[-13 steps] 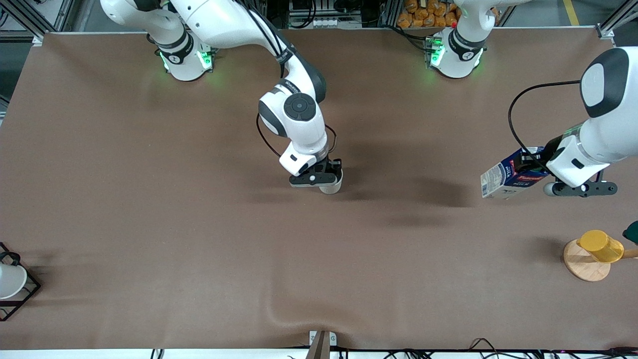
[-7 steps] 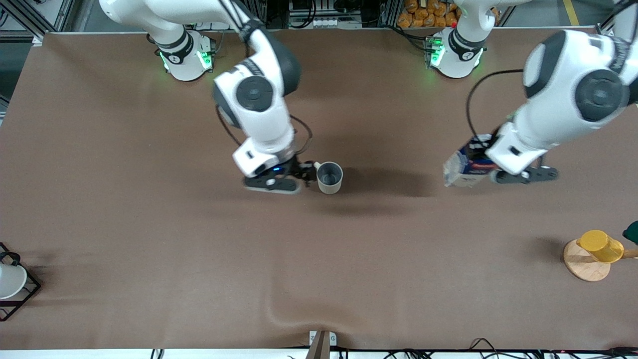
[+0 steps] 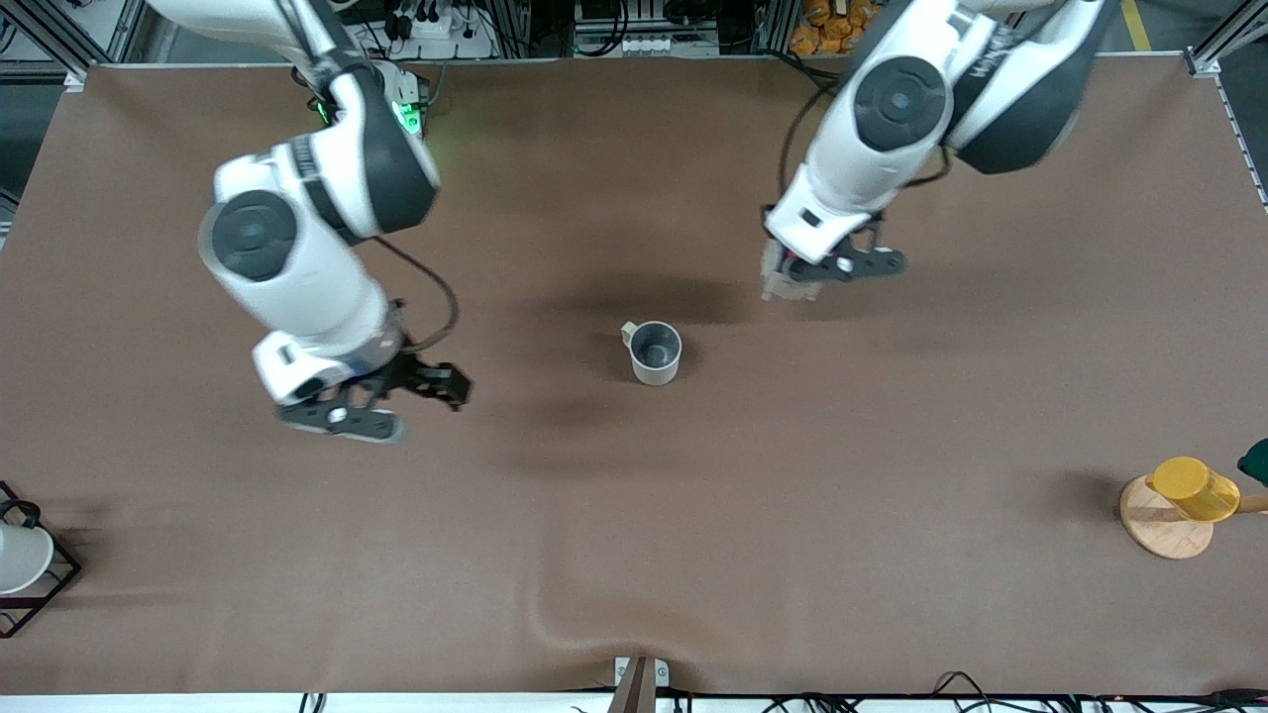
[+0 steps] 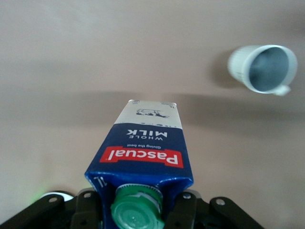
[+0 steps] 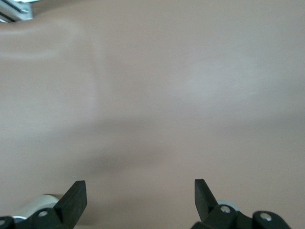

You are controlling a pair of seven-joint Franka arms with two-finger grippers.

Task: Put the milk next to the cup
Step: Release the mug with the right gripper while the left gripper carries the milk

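We are carrying the milk (image 4: 143,152) in the left gripper (image 3: 822,269), clamped at the gabled top just beside the green cap (image 4: 136,210); the carton is hanging base-first below the fingers, so it can probably be set down upright without regripping. In the front view it is up in the air over bare table (image 3: 892,475), toward the left arm's end from the cup (image 3: 655,352) and clearly apart from it. The cup is standing upright on the table near the middle, mouth up, with its handle (image 3: 628,332) pointing toward the right arm's end, which leaves the side facing the carton free for a placement. The right gripper (image 3: 396,396) is hanging over bare table toward the right arm's end, jaws spread wide and holding nothing; we are judging that this arm is still moving away from the cup so the left arm has room.
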